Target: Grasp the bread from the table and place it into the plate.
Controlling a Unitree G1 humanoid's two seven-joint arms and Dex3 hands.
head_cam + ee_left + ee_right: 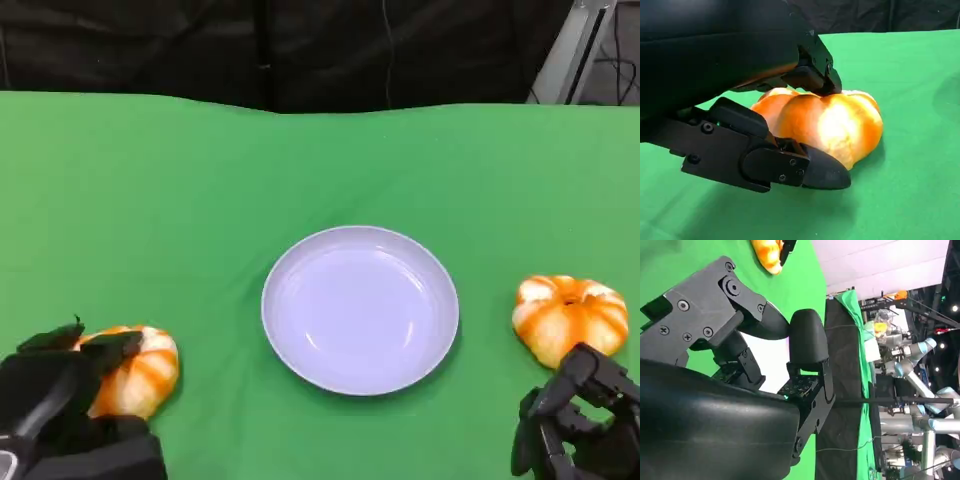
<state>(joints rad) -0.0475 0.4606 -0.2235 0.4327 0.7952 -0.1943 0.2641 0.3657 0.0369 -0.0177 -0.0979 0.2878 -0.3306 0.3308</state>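
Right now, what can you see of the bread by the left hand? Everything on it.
The bread is a round, pumpkin-shaped bun, lobed, glazed orange with paler cream patches. It sits upright on the green tablecloth, left of the plate and apart from it. The left hand is around it: fingers lie across its top, another against its lower side. It looks not yet lifted.

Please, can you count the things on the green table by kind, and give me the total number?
Bread: 2, one at the left hand, one near the right hand
Plate: 1
Total: 3
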